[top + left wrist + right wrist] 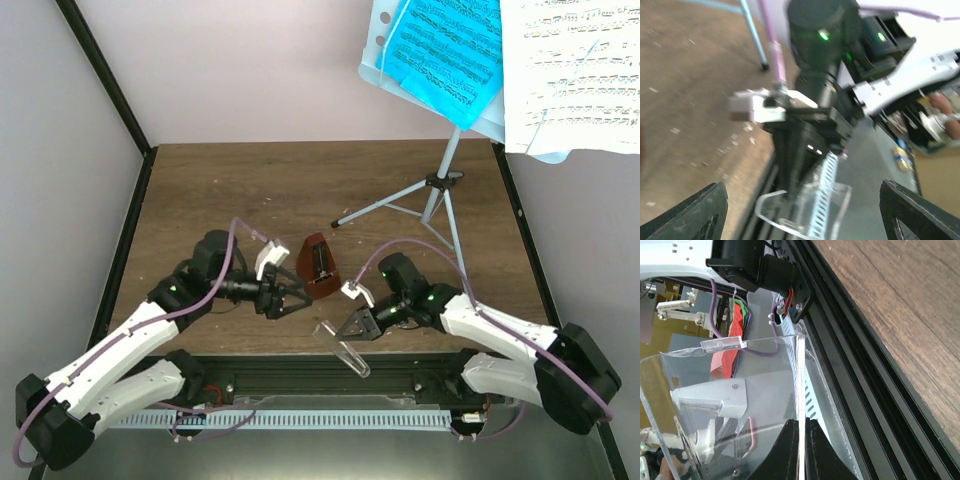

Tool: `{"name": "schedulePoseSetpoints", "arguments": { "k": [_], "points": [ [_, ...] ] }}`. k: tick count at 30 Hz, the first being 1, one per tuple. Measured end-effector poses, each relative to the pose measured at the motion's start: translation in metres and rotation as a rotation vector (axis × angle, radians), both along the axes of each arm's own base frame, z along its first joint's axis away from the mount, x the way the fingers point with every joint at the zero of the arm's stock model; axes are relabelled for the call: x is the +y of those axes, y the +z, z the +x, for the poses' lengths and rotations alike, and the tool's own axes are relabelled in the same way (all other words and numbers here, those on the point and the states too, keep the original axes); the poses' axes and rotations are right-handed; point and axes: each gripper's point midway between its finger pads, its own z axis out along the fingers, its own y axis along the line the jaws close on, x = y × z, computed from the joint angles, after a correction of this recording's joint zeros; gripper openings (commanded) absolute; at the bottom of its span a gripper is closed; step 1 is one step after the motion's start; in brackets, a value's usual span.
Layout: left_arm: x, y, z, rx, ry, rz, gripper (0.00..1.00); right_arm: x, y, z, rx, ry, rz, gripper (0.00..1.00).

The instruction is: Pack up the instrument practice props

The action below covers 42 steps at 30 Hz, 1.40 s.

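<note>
We count one music stand [447, 160] at the counter's [230, 190] far right, holding one blue page [450, 45] and one white page [575, 70] | one metronome [318, 265] mid-counter | one clear cover [340, 348] apart from it | left arm low, left fingers [695, 215] wide, just beside the metronome | right arm low, right fingers [789, 450] pinching the cover's edge.

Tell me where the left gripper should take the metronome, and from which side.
Probably low on the metronome, across its sloping sides near the wide base, coming from its near-left, where the open left gripper sits; higher up the taper may slip.
</note>
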Motion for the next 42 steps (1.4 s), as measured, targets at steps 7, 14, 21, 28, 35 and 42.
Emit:
{"name": "schedulePoseSetpoints", "arguments": {
  "k": [7,14,21,28,35,42],
  "points": [
    [-0.019,-0.027,-0.045,0.153,-0.204,0.045,0.76,0.004,-0.004,0.002,0.008,0.036,-0.012,0.01],
    [-0.032,-0.044,-0.068,0.238,-0.339,0.072,0.5,0.006,0.001,0.001,0.004,0.05,0.01,0.01],
    [-0.04,-0.048,-0.078,0.241,-0.422,0.061,0.28,0.005,0.001,-0.005,0.027,0.068,0.012,0.01],
    [-0.038,-0.047,-0.087,0.248,-0.472,0.051,0.2,0.006,0.001,-0.006,0.052,0.074,0.014,0.01],
    [-0.037,-0.043,-0.09,0.254,-0.494,0.036,0.25,0.006,-0.003,-0.005,0.072,0.074,0.004,0.01],
    [-0.037,-0.042,-0.092,0.256,-0.504,0.03,0.25,0.006,-0.002,-0.005,0.074,0.075,0.007,0.01]
  ]
}}
